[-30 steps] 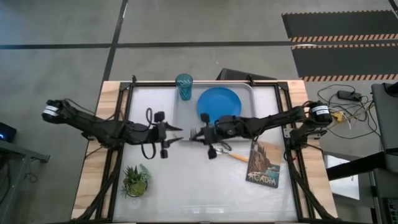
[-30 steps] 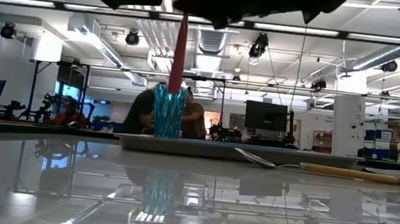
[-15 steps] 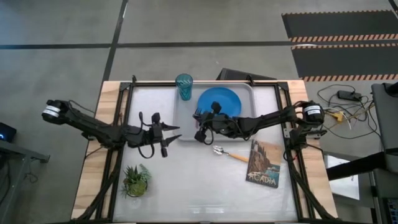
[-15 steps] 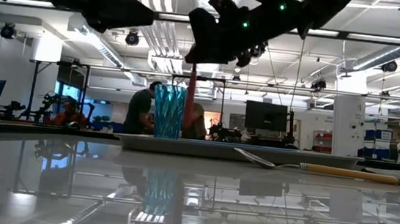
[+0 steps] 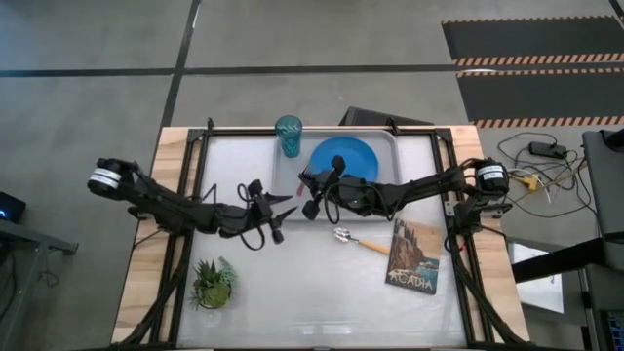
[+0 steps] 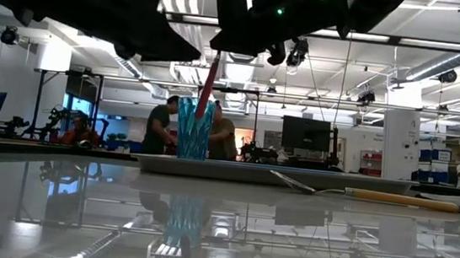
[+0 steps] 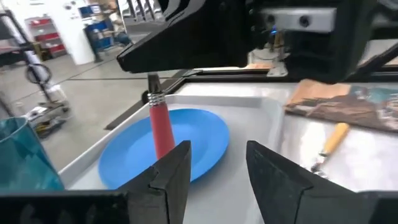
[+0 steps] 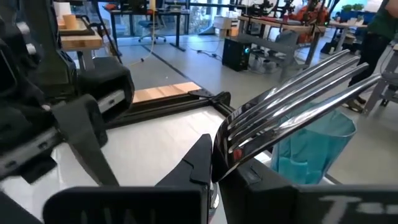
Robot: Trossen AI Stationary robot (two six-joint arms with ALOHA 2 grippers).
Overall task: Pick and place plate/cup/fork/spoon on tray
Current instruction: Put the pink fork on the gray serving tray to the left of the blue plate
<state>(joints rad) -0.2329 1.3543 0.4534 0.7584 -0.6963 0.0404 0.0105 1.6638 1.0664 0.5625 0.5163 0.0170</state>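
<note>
My right gripper (image 5: 310, 187) is shut on the fork above the tray's near left part. The fork's pink-red handle (image 6: 208, 82) hangs below it and its metal tines (image 8: 298, 87) stick out past the fingers. The grey tray (image 5: 289, 174) holds the blue plate (image 5: 344, 159), with the teal cup (image 5: 289, 135) standing at its far left corner. The spoon (image 5: 359, 242) lies flat on the table near the tray. My left gripper (image 5: 285, 206) is open and empty, just left of the fork and pointing at it (image 7: 160, 127). My right gripper pinches the fork between its two fingers at the metal neck (image 7: 152, 92), between tines and handle. The fingers lie across the fork. The fork is lifted clear, tines up and handle hanging down, slightly tilted, its end above the tray beside the cup.
A picture book (image 5: 413, 255) lies at the table's near right, beside the spoon's orange handle. A small potted plant (image 5: 213, 282) stands at the near left. People stand in the room behind the table (image 6: 161, 127).
My right gripper has carried the fork from over the table's middle toward the far edge and a little left, over the tray's near left part. The fork has stayed hanging handle down and now tilts slightly. My left arm has shifted a little toward the right.
</note>
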